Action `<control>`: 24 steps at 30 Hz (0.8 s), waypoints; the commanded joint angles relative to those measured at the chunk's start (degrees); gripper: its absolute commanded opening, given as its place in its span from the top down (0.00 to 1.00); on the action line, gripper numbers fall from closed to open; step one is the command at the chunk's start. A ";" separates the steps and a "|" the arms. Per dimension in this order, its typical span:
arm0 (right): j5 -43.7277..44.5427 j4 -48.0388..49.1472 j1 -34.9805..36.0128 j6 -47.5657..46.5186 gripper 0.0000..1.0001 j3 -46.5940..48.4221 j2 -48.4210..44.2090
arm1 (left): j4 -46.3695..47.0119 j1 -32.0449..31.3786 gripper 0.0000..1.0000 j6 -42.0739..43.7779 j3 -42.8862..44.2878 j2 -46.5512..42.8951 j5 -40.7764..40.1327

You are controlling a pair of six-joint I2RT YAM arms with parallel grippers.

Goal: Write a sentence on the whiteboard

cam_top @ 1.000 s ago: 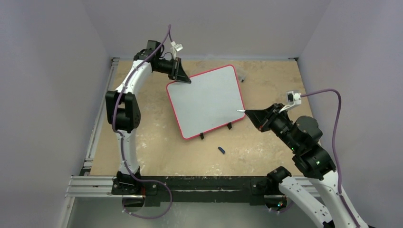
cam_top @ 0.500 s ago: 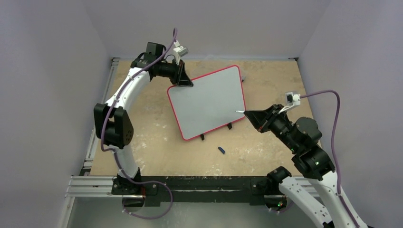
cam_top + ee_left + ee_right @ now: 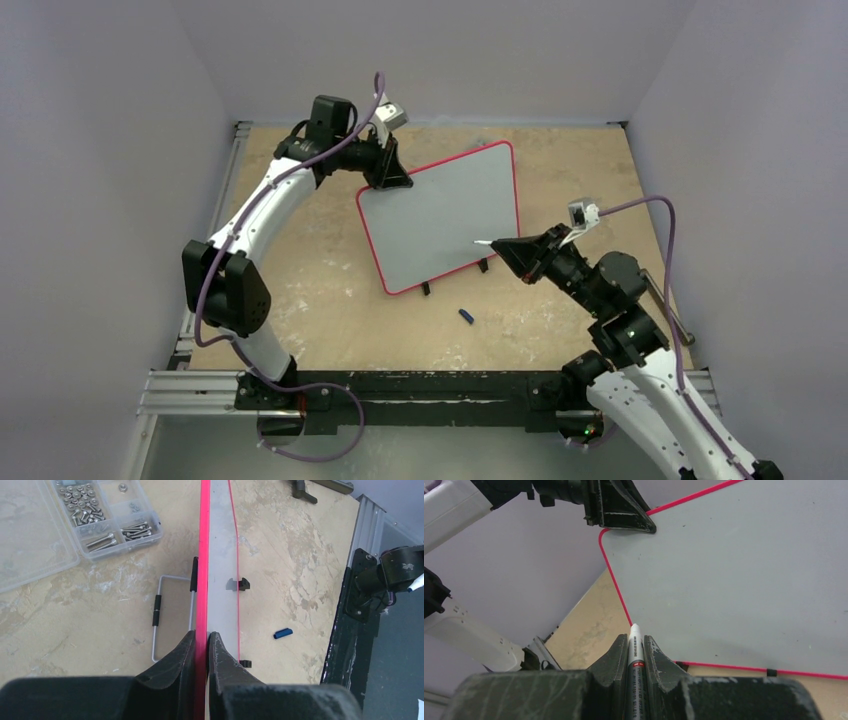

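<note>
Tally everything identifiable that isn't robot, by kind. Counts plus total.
whiteboard: 1
marker: 1
blue cap: 1
screw box: 1
wire stand: 1
Total: 5
dark pieces, kind unclear: not counted

Robot lab: screw box [image 3: 107, 517], plywood tabletop [image 3: 330, 310]

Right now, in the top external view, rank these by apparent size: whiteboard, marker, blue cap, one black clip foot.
1. whiteboard, by far.
2. marker, though only its white end shows.
3. blue cap and clip foot look about alike, so I'm not ranking them.
</note>
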 commanded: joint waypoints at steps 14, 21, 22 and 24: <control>4.73 42.11 5.52 -4.38 1.00 -9.43 12.67 | 2.20 -2.80 1.00 1.22 -4.04 -1.03 -10.90; 12.70 48.90 15.00 -12.11 1.00 -4.87 23.71 | 3.42 -2.83 1.00 -2.19 -5.22 -1.81 -12.31; 12.50 50.25 15.73 -12.53 1.00 -4.66 25.08 | 3.76 -2.83 1.00 -1.98 -5.86 -2.14 -12.35; 12.41 52.80 17.43 -13.38 1.00 -4.44 27.77 | 4.47 -2.84 1.00 -1.54 -6.72 -2.57 -12.44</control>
